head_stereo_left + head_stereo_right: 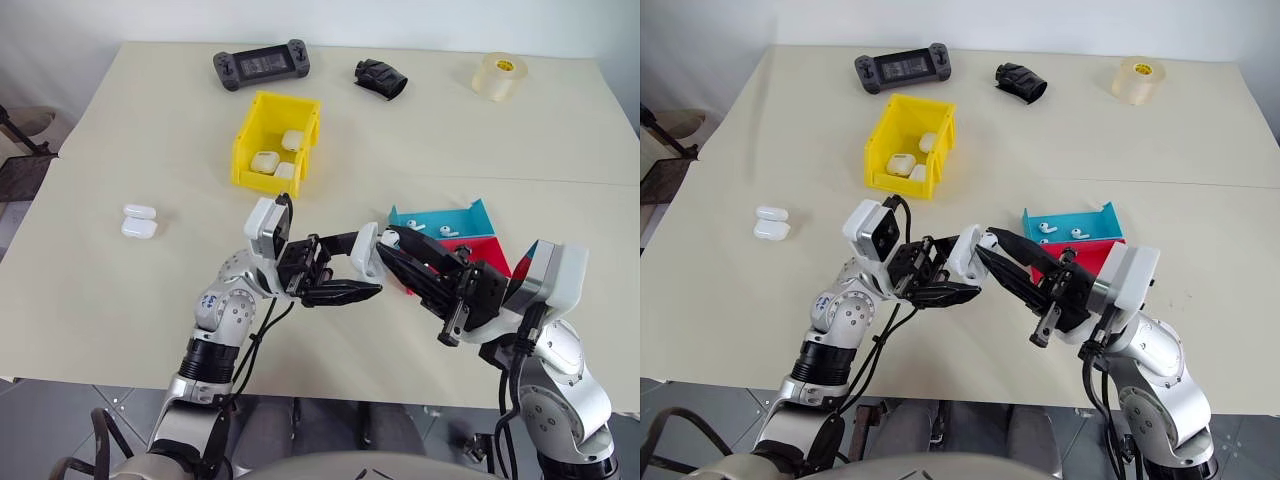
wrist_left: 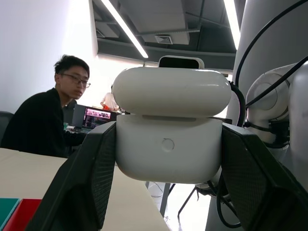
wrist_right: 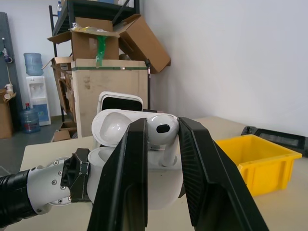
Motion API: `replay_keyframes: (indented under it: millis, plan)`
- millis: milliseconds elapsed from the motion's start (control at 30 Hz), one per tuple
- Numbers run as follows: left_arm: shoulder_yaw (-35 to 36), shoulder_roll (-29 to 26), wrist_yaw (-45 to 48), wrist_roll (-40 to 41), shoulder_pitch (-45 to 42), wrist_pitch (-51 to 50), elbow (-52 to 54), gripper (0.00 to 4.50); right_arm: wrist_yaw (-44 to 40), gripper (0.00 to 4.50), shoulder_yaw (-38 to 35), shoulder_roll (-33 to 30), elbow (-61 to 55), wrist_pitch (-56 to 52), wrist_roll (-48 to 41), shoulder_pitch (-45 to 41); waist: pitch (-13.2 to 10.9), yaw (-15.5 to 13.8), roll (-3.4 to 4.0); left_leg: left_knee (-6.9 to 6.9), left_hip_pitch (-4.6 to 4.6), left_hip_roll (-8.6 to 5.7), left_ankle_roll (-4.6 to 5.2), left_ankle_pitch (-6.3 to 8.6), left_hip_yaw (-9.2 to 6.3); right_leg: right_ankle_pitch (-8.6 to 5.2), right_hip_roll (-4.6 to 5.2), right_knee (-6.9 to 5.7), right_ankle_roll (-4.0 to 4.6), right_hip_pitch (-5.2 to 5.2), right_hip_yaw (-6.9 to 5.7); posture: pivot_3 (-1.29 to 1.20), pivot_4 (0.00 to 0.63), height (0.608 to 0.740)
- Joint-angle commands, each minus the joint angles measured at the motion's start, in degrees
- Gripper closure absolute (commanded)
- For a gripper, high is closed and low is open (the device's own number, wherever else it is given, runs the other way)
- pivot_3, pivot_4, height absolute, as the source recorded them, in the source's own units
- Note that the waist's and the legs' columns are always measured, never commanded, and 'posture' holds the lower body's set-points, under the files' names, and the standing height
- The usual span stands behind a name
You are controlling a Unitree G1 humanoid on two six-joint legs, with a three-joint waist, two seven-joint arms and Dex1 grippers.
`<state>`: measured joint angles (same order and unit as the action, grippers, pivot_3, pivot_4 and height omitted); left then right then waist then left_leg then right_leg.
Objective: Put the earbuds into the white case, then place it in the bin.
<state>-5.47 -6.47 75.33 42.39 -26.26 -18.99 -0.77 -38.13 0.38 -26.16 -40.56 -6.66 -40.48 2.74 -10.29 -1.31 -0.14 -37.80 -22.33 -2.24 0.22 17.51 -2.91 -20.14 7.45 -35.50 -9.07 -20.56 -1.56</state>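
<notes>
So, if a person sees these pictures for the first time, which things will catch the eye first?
Above the table's near middle, the left gripper is shut on an open white case, and the right gripper holds an earbud right over it. Behind them stands the yellow bin with three closed cases inside. To its right, the teal tray holds more earbuds, beside the red tray.

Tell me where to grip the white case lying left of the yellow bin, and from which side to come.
Grip the case across its two long flat sides, coming straight down from above. It lies open on the table with its lid beside its body, so the outer long sides and top are free.
</notes>
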Motion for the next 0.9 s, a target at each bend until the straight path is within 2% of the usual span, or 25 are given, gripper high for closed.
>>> replay_keyframes:
  millis: [33, 267, 500, 900]
  plan:
    - [-0.6, 1.0, 1.7, 1.7, -2.0, 0.5, 2.9, 1.68, -0.3, 3.92, 1.0, -1.2, 1.1, -2.9, 0.8, 1.1, 0.0, 0.0, 0.0, 0.0, 0.0, 0.0, 0.0, 0.0, 0.0, 0.0, 0.0, 0.0, 0.0, 0.0, 0.0, 0.0, 0.15, 0.74]
    - [-1.0, 0.8, 2.6, 1.8, -2.1, 0.2, 3.0, 1.68, 1.0, 3.92, 1.2, -0.2, 2.9, -3.0, 1.6, -2.1, 0.0, 0.0, 0.0, 0.0, 0.0, 0.01, 0.0, 0.0, 0.0, 0.0, 0.0, 0.0, 0.0, -0.01, 0.0, 0.0, 0.15, 0.74]
    - [-1.0, 0.9, 3.0, 1.9, -2.3, 0.0, 2.9, 1.68, -1.1, 3.92, 2.0, -2.2, 3.8, -5.6, 0.9, -3.7, 0.0, 0.0, 0.0, 0.0, -0.01, -0.01, 0.0, 0.0, -0.01, 0.0, 0.01, 0.01, 0.0, 0.0, -0.01, 0.0, 0.15, 0.74]
    - [-0.1, 1.8, 1.5, 1.7, -2.7, 0.5, 3.5, 1.68, -1.3, 3.92, -1.7, -7.5, 2.9, -10.7, -3.8, -2.0, 0.0, 0.0, -0.01, 0.0, -0.01, -0.01, 0.0, 0.0, 0.0, 0.0, 0.02, 0.04, 0.0, 0.0, -0.01, 0.0, 0.15, 0.74]
